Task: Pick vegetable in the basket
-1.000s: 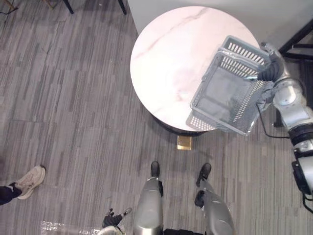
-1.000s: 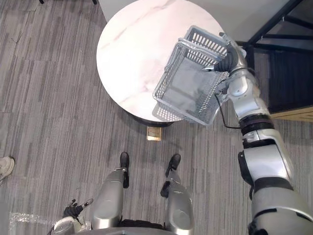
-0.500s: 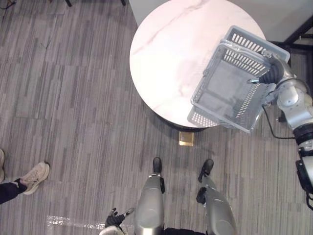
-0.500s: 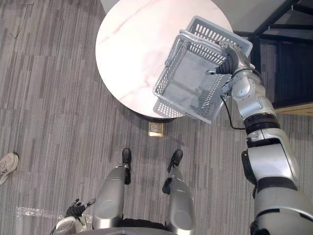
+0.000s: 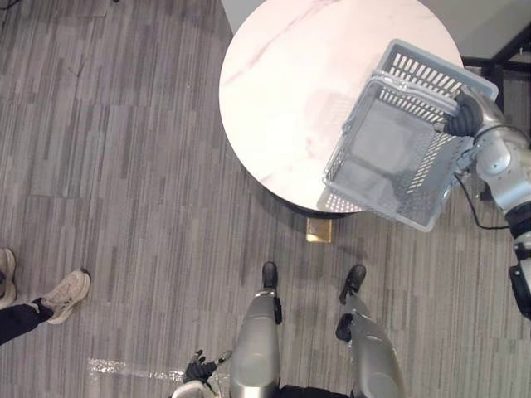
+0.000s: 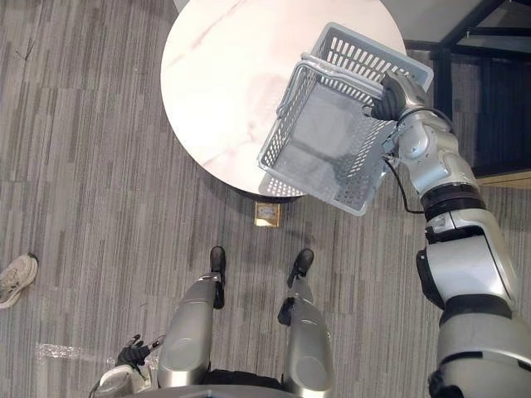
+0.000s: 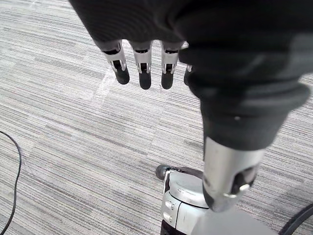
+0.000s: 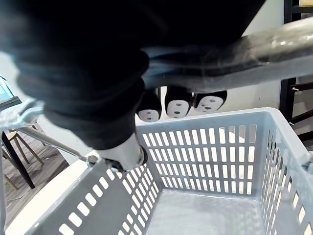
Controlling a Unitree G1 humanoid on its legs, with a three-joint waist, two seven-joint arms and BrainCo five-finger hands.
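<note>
Fingers (image 8: 177, 104) of right robot hand (image 6: 392, 93) curl round basket handle (image 8: 264, 44).

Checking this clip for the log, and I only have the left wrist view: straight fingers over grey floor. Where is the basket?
Observer: The grey basket rests on the round white table, its handle in the right hand.
Operator: Is it properly gripped?
Observer: Yes; in the right wrist view the fingers curl round the handle.
Operator: Any vegetable inside?
Observer: None that I can see; the basket's bottom is bare.
</note>
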